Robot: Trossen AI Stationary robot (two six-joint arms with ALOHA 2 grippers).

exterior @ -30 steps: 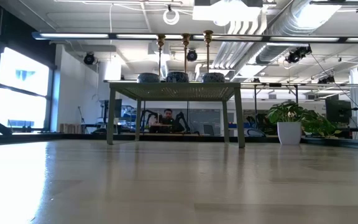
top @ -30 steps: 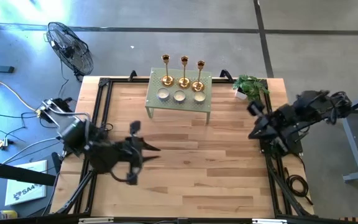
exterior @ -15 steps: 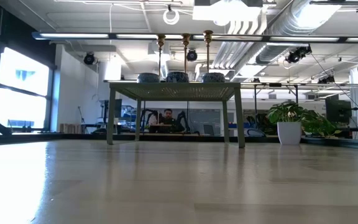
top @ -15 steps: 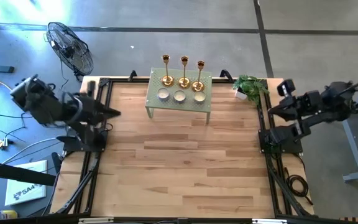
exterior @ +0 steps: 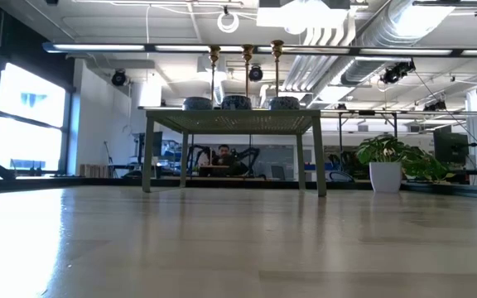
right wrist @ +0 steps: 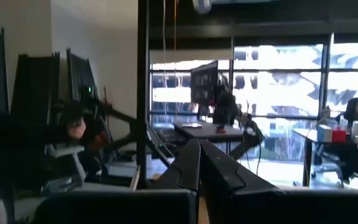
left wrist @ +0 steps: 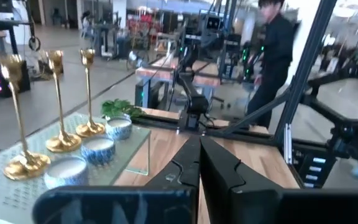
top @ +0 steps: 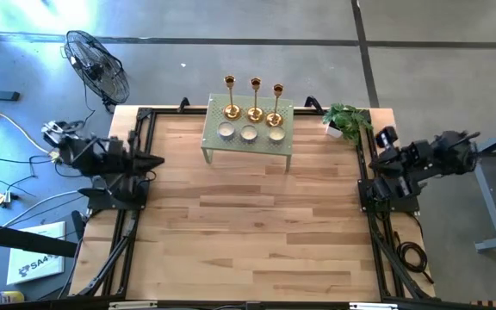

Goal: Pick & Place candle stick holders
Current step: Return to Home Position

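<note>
Seen from overhead, I am holding my left gripper at the left edge of the wooden table, at mid-height in the frame, with its two fingers pressing together and gripping nothing. My right gripper is sitting at the table's right edge, also at mid-height, and its fingers are likewise pressing together on nothing. Both arms are raised over the dark frame rails, well apart from everything on the table. The three gold candle stick holders are standing upright in a row along the far side of a small green shelf, which is sitting at the top centre of the overhead frame. Three round candles are sitting in a second row just in front of them, one before each holder. In the level view the shelf is showing at upper centre, with the three thin gold stems rising behind the three blue candle jars. A potted plant is standing on the table just right of the shelf. A floor fan is standing off the table at upper left. In my left wrist view a person in dark clothes is standing at the upper right, beyond the table.
</note>
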